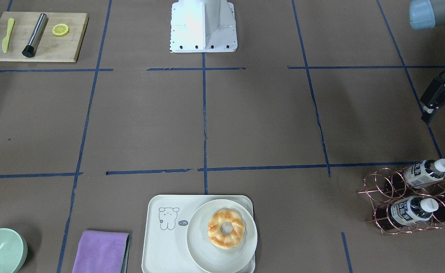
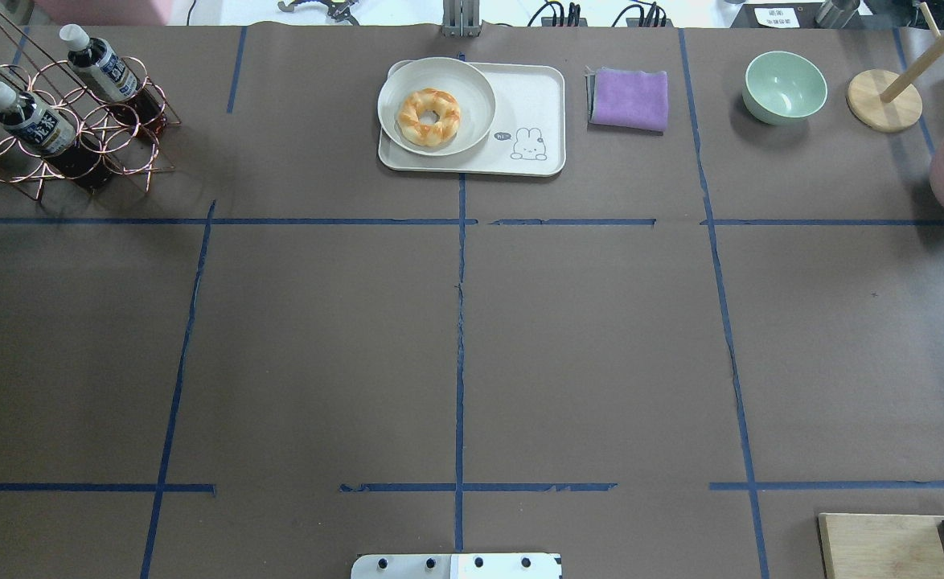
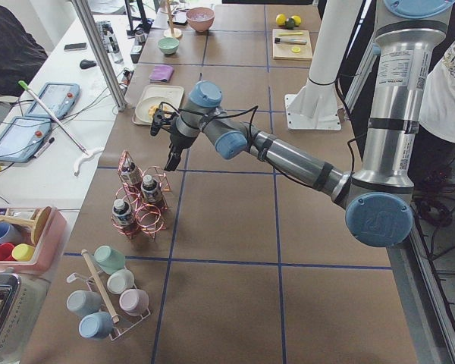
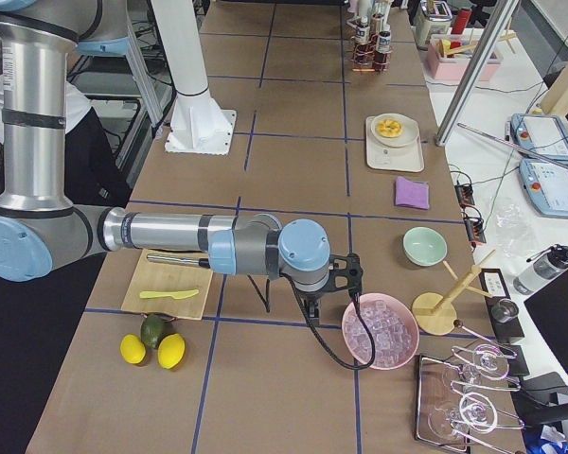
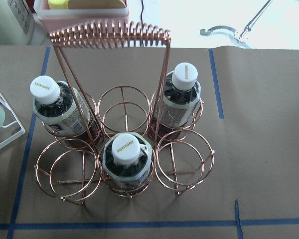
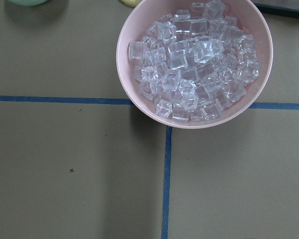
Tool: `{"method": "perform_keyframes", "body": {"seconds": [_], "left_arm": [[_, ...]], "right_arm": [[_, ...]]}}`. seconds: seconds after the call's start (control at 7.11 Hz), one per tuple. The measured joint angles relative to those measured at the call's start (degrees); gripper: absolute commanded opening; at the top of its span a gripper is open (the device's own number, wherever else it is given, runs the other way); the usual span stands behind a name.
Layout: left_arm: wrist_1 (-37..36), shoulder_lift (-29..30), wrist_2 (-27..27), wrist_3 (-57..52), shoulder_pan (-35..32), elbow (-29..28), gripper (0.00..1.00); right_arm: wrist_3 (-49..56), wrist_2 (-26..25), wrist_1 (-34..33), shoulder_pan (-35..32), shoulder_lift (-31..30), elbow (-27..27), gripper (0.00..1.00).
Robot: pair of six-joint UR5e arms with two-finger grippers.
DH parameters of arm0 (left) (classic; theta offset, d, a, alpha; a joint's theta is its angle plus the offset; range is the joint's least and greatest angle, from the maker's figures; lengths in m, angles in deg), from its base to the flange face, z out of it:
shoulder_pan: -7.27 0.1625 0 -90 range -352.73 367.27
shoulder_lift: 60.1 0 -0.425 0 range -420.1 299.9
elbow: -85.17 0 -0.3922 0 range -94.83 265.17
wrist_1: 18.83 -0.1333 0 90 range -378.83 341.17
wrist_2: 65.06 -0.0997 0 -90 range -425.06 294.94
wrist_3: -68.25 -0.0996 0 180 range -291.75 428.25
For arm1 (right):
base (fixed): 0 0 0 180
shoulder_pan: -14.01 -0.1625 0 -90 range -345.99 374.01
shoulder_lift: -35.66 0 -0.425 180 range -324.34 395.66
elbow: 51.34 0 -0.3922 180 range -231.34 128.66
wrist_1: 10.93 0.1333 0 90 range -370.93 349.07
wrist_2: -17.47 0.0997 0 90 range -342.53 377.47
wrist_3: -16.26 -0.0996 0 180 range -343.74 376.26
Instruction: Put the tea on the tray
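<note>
Three tea bottles stand in a copper wire rack (image 5: pixel 74 174); one (image 5: pixel 126 159) is nearest, two (image 5: pixel 182 99) (image 5: pixel 55 107) behind. The rack sits at the table's left end (image 2: pixel 6 173), with bottles (image 1: pixel 425 172) (image 1: pixel 412 210) showing in the front view. My left gripper (image 1: pixel 444 113) hovers above and beside the rack, looks open and holds nothing. The cream tray (image 1: pixel 162 242) with the cartoon lies at the far middle edge (image 2: pixel 536 96). My right gripper (image 4: pixel 310 305) hangs next to an ice bowl; it is open.
A white plate (image 1: pixel 215 258) with a doughnut (image 1: pixel 226 228) fills the tray's half nearer the rack. A purple cloth (image 1: pixel 101 252) and green bowl (image 1: pixel 0 252) lie beyond the tray. A pink bowl of ice (image 6: pixel 261 84) and a cutting board (image 1: pixel 36 49) sit on the right side.
</note>
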Motion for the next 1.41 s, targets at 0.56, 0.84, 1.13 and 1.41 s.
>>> {"method": "perform_keyframes", "body": {"seconds": [0.56, 0.84, 1.13, 1.41], "left_arm": [[18.4, 0.8, -4.2, 3.3, 1.4, -12.6, 0.96], [18.5, 2.3, -6.0, 3.3, 2.5, -14.2, 0.85], [18.5, 4.2, -6.4, 3.2, 2.8, -16.5, 0.78], [18.5, 4.9, -6.4, 3.0, 2.8, -17.6, 0.74]], "right_arm": [[-0.3, 0.2, -0.1, 0.0, 0.0, 0.1, 1.00], [-0.3, 0.2, -0.1, 0.0, -0.1, 0.3, 1.00], [-0.3, 0.3, -0.1, 0.0, -0.1, 0.4, 1.00], [-0.3, 0.3, -0.1, 0.0, -0.1, 0.4, 1.00]]}}
